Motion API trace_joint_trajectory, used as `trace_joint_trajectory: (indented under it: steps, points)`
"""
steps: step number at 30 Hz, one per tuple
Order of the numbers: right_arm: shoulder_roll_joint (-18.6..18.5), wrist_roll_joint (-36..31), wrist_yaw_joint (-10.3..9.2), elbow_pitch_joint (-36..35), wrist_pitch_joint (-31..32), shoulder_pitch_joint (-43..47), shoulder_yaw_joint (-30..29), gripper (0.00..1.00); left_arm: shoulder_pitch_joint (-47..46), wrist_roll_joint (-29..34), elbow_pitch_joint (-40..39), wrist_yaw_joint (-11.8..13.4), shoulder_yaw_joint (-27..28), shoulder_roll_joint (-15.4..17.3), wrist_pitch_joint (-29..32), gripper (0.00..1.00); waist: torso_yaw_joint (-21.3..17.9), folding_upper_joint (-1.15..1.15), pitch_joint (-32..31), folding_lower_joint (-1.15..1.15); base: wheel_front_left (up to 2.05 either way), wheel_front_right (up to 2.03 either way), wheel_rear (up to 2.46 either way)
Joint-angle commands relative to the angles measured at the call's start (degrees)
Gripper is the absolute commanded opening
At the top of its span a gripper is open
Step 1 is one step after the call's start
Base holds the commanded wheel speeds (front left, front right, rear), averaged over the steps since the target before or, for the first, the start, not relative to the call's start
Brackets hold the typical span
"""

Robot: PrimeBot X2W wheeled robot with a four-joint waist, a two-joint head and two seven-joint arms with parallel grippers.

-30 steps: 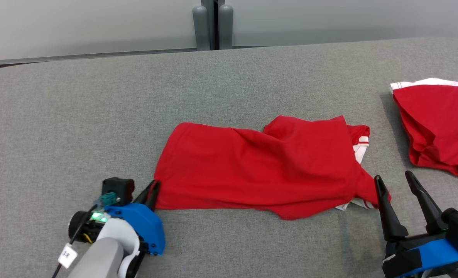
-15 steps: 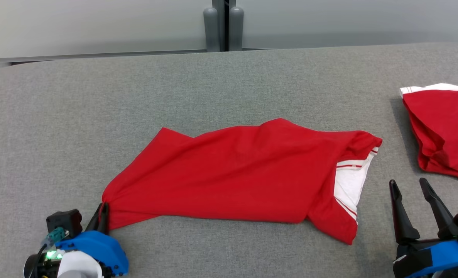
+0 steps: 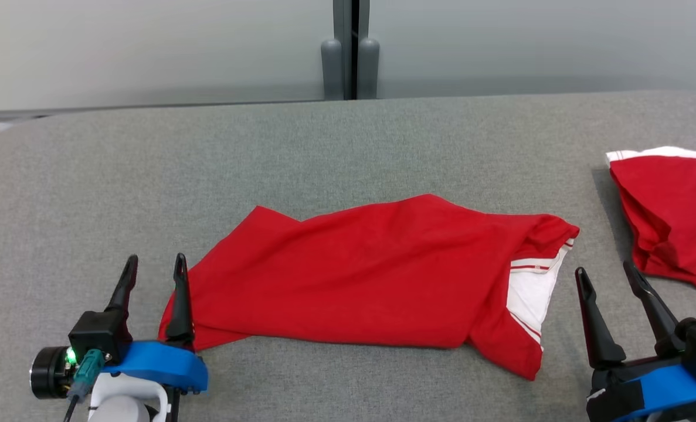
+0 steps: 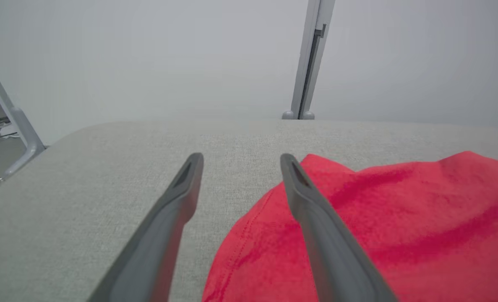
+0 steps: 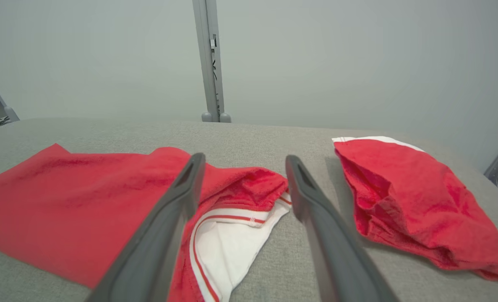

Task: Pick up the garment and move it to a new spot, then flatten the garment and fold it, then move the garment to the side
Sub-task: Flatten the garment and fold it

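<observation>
head: above, facing down | wrists: low, close, facing forward | shared: garment (image 3: pixel 371 275)

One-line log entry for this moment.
left gripper: open, at garment's left corner | right gripper: open, empty | garment: lying on table | second garment: far right

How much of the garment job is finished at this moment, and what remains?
Done: the red garment lies spread out on the grey table. In hand: flattening; it is wrinkled, and the left gripper and right gripper stand open at its two ends, holding nothing. Left: folding, then moving it aside.
</observation>
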Motion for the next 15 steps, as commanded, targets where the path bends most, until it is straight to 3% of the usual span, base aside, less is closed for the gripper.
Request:
trace_joint_trajectory:
  steps: [1, 15]
  points:
    - [-0.4, -0.2, 0.0, -0.7, 0.5, 1.1, 0.2, 1.0, 0.5, 1.5, -1.8, 0.7, -0.1, 0.3, -0.5, 1.0, -0.3, 0.0, -1.0, 0.0, 0.0, 0.0, 0.0]
    - [-0.7, -0.1, 0.0, -4.0, 3.4, 4.7, 0.6, 1.0, 7.3, 4.6, -9.7, 3.2, -1.7, 2.0, 0.4, 1.0, 0.1, 0.0, -4.5, 0.0, 0.0, 0.0, 0.0]
